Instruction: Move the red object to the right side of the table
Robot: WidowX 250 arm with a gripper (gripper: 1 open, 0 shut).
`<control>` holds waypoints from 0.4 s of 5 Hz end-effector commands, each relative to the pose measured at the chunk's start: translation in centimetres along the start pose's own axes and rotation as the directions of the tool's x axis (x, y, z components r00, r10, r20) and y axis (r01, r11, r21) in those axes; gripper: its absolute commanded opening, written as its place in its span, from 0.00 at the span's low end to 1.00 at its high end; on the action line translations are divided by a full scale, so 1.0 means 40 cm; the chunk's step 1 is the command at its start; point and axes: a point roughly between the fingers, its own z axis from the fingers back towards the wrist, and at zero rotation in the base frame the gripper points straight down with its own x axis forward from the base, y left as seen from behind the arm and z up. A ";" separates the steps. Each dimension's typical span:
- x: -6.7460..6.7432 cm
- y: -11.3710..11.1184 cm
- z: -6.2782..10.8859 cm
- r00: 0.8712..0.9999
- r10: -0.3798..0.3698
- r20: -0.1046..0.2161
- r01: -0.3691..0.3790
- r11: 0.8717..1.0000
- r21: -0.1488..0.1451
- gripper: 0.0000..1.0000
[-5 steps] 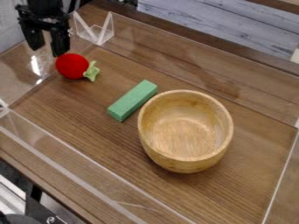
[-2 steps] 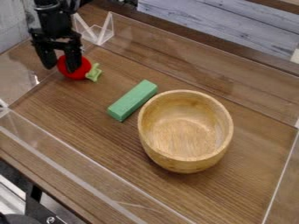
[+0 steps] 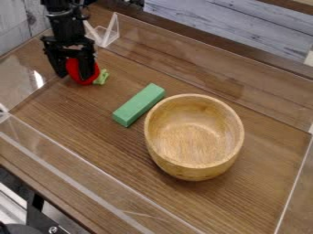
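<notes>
Red object point(image 3: 83, 71): small round toy fruit with a green leafy tip, lying at the far left corner of the table point(image 3: 73, 146). A second earlier it lay fully exposed just below the gripper; it was now partly hidden between the black fingers, which had come down around it.

Gripper point(image 3: 70, 66): jaws stood wide open, one finger on each side of the fruit, not yet closed on it; whether the pads touched it could not be told.

Green rectangular block point(image 3: 138, 103): lying flat to the right of the fruit, apart from it, unchanged.

Wooden bowl point(image 3: 195, 135): upright, just right of the block, unchanged.

Clear acrylic wall point(image 3: 108, 33): close behind the gripper.

Arm: descended from the top edge, gripper pointing straight down.
</notes>
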 end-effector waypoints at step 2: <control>0.023 0.008 0.015 0.995 0.085 0.047 -0.085 0.996 -0.001 1.00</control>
